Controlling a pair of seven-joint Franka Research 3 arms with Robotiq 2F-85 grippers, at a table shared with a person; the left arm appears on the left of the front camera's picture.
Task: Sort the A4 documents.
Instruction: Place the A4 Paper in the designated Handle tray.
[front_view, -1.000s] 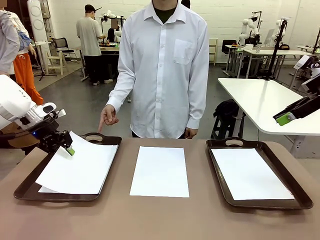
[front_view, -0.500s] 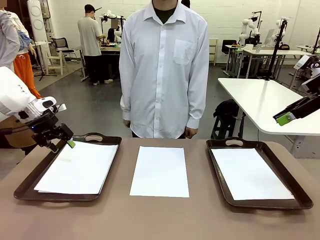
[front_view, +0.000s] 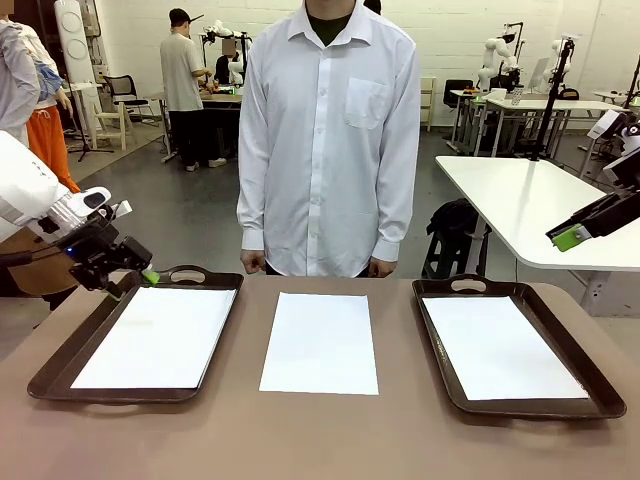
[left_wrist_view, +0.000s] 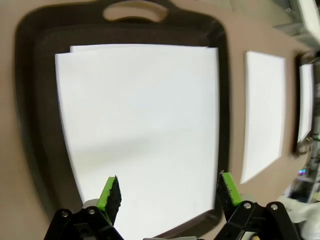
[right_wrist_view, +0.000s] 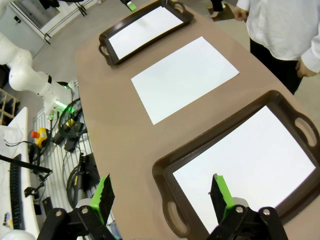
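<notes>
I'm looking into a robotics lab: white workbenches (front_view: 530, 195) on a grey concrete floor (front_view: 170, 215), a painted brick wall (front_view: 450, 40), cables (right_wrist_view: 70, 130) and a red stop button (right_wrist_view: 36, 134) beside my table (front_view: 320, 430)

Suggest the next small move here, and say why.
Probably swing the left gripper toward the middle sheet: its jaws stand open, empty, over the flat sheet in the left tray, while the middle one lies on bare table.

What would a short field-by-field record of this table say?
Left tray: holds white sheets
Right tray: holds a white sheet
Middle sheet: flat on the table, between the trays
Left gripper: open, empty, above the left tray
Right gripper: open, empty, raised at the right
Person: standing at the far side, arms down
</notes>
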